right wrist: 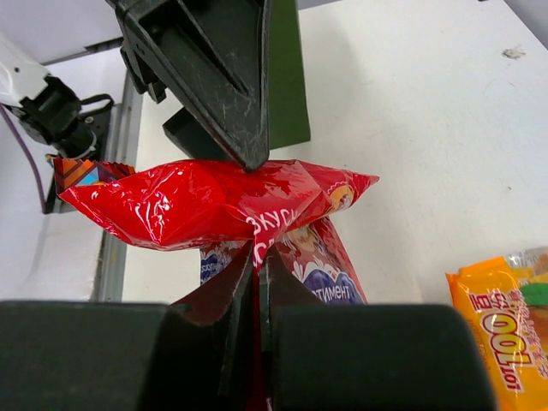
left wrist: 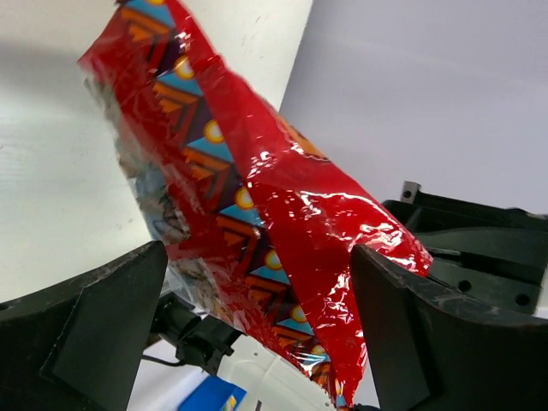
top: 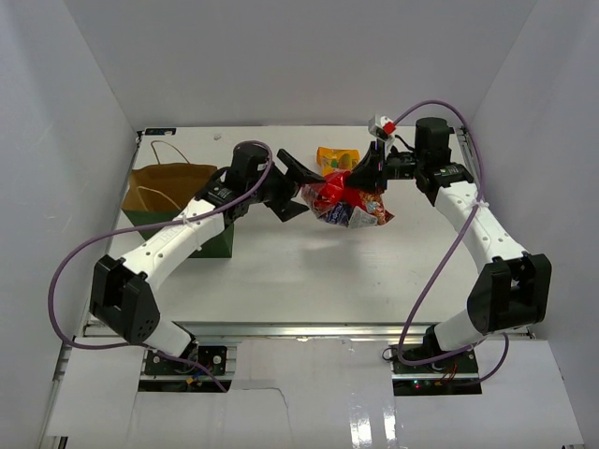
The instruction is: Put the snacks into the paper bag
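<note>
Centrally over table [top: 281, 281]: red chip bag [top: 348, 203], looks lifted, long side roughly level in right wrist view. Right gripper [right wrist: 257, 261] clamped tight on chip bag's crimped edge, jaws pressed together with foil between. Reaches in from 1 o'clock of chip bag in top view.

Left gripper [top: 299, 190] at 9 o'clock of chip bag, jaws spread wide. Chip bag between those jaws in left wrist view, no clear gap on either side, no squeeze. One left fingertip [right wrist: 251, 158] touching top face of chip bag in right wrist view. Other finger's contact: cannot tell.

Chip bag print: red with blue-orange triangle band, white-blue panel hanging under the fold.

Paper bag [top: 168, 187] at 9 o'clock of chip bag, well apart, near table's left edge. Upright, mouth open, kraft inside showing, thin loop handle lying over the opening, green wall facing near side. Left arm crossing just by its 4 o'clock corner.

Orange pouch [top: 329, 157] flat on table at 12 o'clock of chip bag, near, not touching as far as visible. Also low at 4 o'clock in right wrist view. Green print [right wrist: 535, 294] at pouch's edge, too cropped to tell more.
</note>
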